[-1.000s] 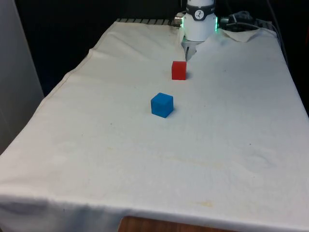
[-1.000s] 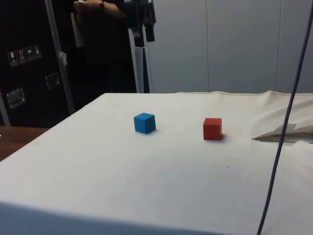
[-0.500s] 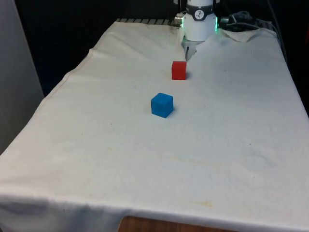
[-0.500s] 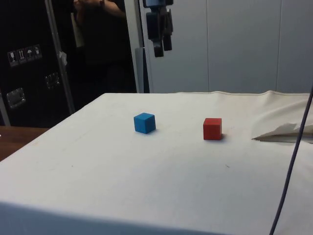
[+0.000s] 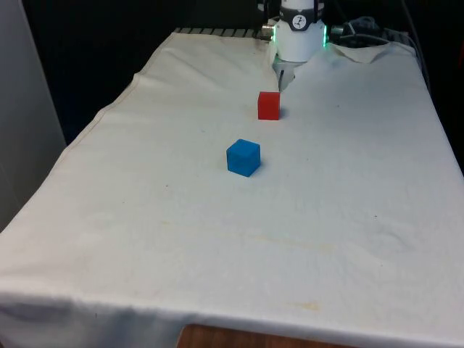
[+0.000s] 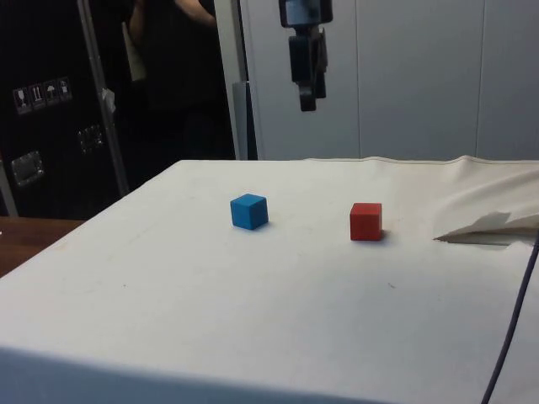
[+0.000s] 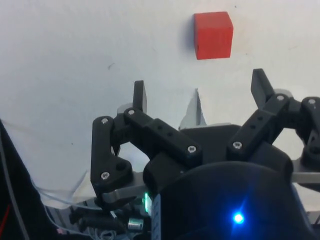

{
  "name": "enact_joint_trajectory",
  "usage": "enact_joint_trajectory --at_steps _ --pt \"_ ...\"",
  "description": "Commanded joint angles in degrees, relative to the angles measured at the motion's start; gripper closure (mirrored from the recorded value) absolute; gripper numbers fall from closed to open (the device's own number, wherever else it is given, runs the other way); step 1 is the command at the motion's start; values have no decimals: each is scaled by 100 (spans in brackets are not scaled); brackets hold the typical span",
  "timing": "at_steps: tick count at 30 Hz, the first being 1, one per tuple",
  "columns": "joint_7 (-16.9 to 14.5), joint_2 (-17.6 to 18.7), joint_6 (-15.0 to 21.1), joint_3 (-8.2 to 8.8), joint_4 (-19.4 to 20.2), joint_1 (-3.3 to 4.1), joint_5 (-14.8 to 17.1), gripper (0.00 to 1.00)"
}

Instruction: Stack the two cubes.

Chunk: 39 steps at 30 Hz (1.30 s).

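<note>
Clearly the task is at its very first step: the approach to a cube, with nothing picked up yet. The red cube point(image 6: 365, 221) and the blue cube point(image 6: 249, 210) both rest on the white cloth of the desk point(image 5: 348, 217), near each other but not touching, along the middle line of the desk. The red one lies nearer to the far end where the robot stands, and the blue one is closer to the centre. The pincer point(image 6: 308, 101) hangs high in the air above the desk, well apart from both cubes. In the wrist view its two fingers point(image 7: 139, 95) are spread wide and nothing is between them; it holds nothing and touches nothing, and the red cube lies on the cloth below it. The next move probably calls for a descent over one cube, most likely the red one, with the open fingers on both sides of it before closing.
</note>
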<state>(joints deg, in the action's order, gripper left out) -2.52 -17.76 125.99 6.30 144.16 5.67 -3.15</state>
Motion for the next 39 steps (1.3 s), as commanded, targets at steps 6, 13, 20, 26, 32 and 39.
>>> enact_joint_trajectory --at_steps 6,13,20,26,32,39 --pt "-23 -235 103 52 338 -23 -86 0" --pt "-103 -619 378 189 951 -126 -315 0" --pt "-120 -831 630 361 1392 -172 -539 0" --pt "-138 -888 957 533 1702 -195 -705 0" --pt "-183 -808 1232 710 1891 -166 -762 0" --pt "-201 -292 2040 802 2086 -189 -796 0"
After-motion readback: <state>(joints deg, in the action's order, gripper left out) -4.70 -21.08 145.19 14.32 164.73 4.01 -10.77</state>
